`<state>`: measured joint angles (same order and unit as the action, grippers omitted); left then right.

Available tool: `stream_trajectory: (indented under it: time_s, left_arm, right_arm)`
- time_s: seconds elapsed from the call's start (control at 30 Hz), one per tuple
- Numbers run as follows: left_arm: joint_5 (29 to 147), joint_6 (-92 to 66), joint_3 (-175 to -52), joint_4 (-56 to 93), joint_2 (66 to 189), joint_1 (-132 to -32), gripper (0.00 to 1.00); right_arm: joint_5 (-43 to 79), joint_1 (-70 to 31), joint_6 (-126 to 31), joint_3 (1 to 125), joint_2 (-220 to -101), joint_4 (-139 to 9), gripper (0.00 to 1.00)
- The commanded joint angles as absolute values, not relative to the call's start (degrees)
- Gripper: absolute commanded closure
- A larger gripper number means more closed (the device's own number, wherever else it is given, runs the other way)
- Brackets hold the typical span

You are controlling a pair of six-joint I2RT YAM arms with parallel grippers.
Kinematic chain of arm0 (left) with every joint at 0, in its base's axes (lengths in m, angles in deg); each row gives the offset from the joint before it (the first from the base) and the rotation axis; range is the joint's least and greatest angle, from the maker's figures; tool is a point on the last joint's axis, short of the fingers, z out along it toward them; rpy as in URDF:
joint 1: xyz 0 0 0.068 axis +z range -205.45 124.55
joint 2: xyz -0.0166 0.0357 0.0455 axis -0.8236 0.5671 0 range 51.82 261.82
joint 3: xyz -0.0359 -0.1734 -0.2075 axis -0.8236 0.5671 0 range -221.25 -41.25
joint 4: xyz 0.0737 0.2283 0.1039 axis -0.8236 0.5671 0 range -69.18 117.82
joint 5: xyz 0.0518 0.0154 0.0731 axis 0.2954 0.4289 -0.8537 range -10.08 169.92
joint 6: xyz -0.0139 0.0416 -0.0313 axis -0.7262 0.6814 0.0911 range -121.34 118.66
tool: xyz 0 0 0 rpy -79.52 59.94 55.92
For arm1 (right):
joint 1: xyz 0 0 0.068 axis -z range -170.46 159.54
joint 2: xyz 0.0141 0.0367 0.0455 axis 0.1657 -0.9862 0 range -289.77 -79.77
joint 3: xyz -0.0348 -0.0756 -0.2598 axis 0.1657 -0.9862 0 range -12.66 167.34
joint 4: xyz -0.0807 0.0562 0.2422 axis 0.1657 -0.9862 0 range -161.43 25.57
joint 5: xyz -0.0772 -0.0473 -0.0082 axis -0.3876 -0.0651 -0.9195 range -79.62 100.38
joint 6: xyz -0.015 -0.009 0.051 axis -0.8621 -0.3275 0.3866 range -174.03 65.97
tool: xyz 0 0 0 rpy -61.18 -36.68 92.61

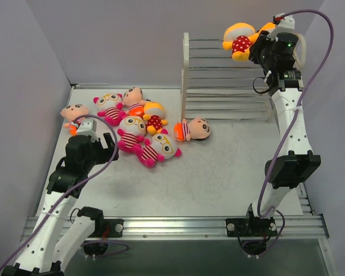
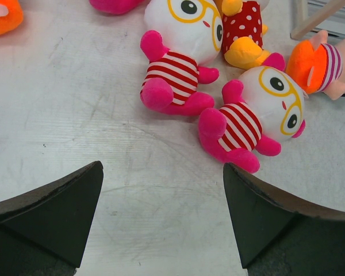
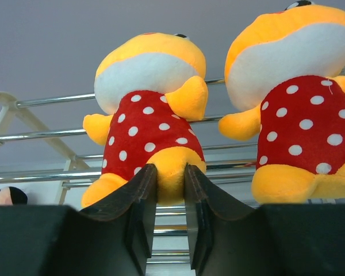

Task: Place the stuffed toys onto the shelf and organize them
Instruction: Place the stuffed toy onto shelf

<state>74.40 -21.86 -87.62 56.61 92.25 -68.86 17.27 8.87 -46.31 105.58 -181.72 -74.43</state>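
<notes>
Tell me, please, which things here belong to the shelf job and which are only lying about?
Job: shelf; held polka-dot doll at its top, foot pinched in the right gripper; second polka-dot doll beside it; seven dolls on the table.
Not the job, rig parts only: purple cables; metal rail.

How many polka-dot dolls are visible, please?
3: the held doll in the right claw at the shelf top, a second doll beside it, a third doll on the table.

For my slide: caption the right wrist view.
Right gripper pinches the foot of a polka-dot doll at the shelf, second doll alongside.
</notes>
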Motion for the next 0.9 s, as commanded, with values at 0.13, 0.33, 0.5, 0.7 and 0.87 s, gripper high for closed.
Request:
stream_trajectory:
  time_s: [0.13,0.33,0.5,0.7,0.87]
  left_arm:
    - [75.0,-21.21,-88.01,54.74,92.08,-68.98,0.06]
    - [75.0,-21.21,-88.01,54.74,91.99,-68.9,0.06]
    - [74.91,-21.21,-87.92,54.83,91.9,-68.98,0.06]
    - [75.0,-21.21,-88.01,54.92,91.72,-68.98,0.06]
    - [74.91,-21.21,-88.01,55.01,91.72,-68.9,0.06]
  right_arm:
    - [17.41,9.28,-45.42,103.71,-180.05,-70.41,0.93]
    - [16.09,9.28,-44.02,99.94,-177.51,-68.57,1.0]
    - [15.12,9.36,-43.13,97.56,-175.83,-66.98,1.0]
    - [14.86,9.28,-42.96,97.38,-175.57,-66.63,1.0]
    - [15.21,9.19,-42.7,97.47,-175.48,-66.46,0.87]
